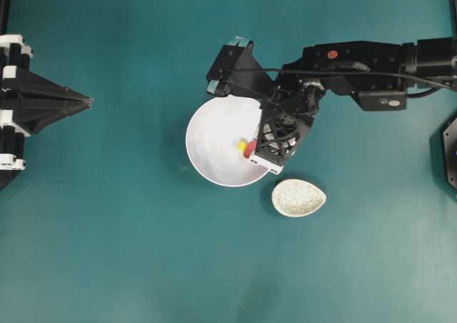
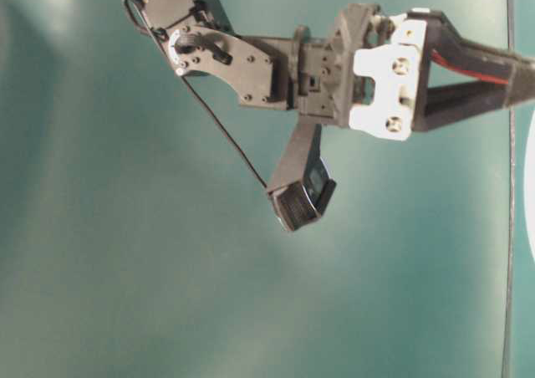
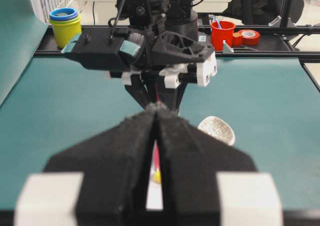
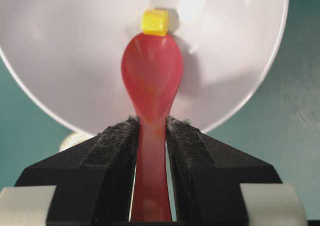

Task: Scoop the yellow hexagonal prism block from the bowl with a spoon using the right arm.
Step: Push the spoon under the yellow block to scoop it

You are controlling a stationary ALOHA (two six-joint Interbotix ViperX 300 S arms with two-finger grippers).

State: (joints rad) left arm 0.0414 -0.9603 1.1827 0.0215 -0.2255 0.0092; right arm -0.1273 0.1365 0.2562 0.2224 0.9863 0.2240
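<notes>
Black padded fingers (image 4: 152,136) of the right arm clamp the glossy red spoon's (image 4: 151,81) handle; its wrist view shows the scoop's tip touching the tiny yellow block (image 4: 154,22) inside the large white bowl (image 4: 60,61). Left fingers (image 3: 156,123) sit pressed together, far left, holding nothing.

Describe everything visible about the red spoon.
The spoon is glossy red-pink, plastic-looking, with a deep oval scoop and a short straight handle. The right gripper's padded fingers clamp the handle from both sides. The scoop reaches out over the white bowl, its tip right at the yellow block, which is not yet in the scoop.
</notes>
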